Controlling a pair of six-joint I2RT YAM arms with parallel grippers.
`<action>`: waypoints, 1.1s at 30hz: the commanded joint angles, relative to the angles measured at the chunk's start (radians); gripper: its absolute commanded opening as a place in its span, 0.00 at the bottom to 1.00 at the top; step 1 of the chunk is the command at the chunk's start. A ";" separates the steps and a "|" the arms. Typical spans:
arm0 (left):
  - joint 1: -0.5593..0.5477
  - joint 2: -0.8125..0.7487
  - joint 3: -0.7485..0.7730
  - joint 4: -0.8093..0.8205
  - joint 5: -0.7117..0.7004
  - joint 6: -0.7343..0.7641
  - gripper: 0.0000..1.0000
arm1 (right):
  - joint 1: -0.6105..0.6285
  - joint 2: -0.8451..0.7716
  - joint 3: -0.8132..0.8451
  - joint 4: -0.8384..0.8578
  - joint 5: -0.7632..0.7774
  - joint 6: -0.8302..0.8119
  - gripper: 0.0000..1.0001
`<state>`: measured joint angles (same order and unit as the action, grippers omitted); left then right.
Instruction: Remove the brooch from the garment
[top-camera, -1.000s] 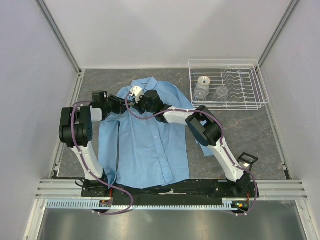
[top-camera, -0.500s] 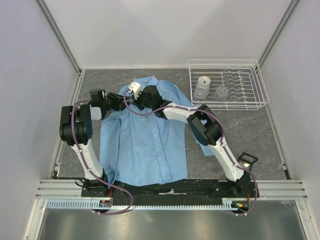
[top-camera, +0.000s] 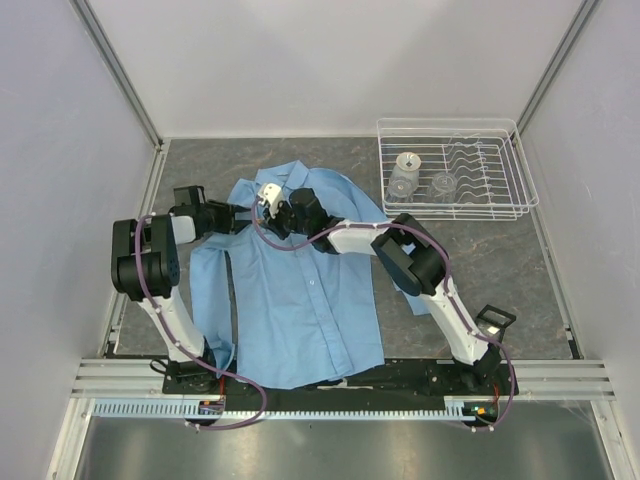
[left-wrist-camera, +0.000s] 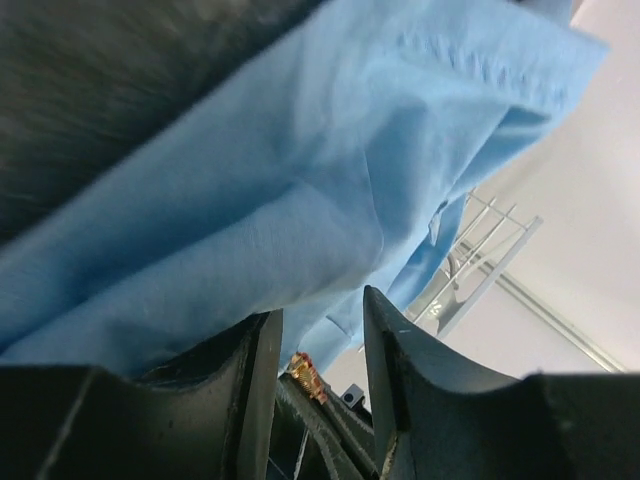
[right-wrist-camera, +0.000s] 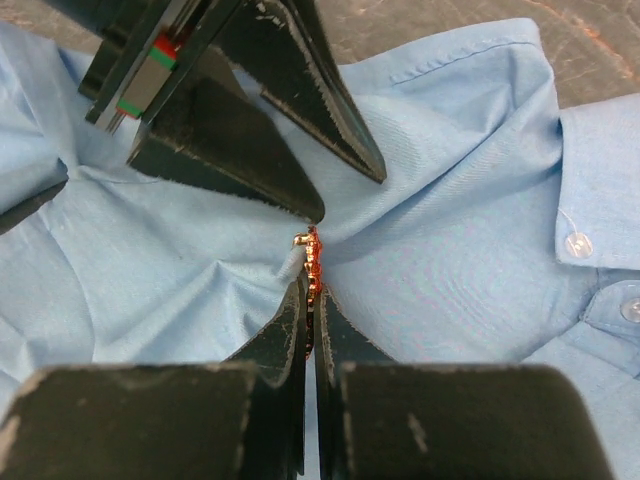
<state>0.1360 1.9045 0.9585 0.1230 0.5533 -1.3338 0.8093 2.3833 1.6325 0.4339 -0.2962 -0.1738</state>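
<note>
Drawn slightly nearer the robot since half a second ago, the right gripper is pinched tight on the brooch, the orange-red pin sticking up from its fingertips against a raised peak of the garment near the collar. Just beyond the pin, the left gripper points back at it, fingers a narrow gap apart, tips on the bunched blue cloth. The shirt lies front-up on the grey table.
</note>
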 joint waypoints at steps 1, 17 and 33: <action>0.020 -0.016 -0.003 -0.009 -0.036 0.073 0.45 | 0.016 -0.081 -0.025 0.068 -0.011 0.016 0.00; -0.002 -0.137 -0.043 0.030 0.135 0.094 0.47 | -0.001 -0.052 0.004 0.100 0.063 0.086 0.00; -0.056 -0.059 -0.009 -0.056 0.034 0.117 0.43 | -0.005 -0.065 -0.013 0.118 0.063 0.102 0.00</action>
<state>0.0826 1.8286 0.9215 0.1112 0.6186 -1.2484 0.8070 2.3722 1.6051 0.4816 -0.2306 -0.0883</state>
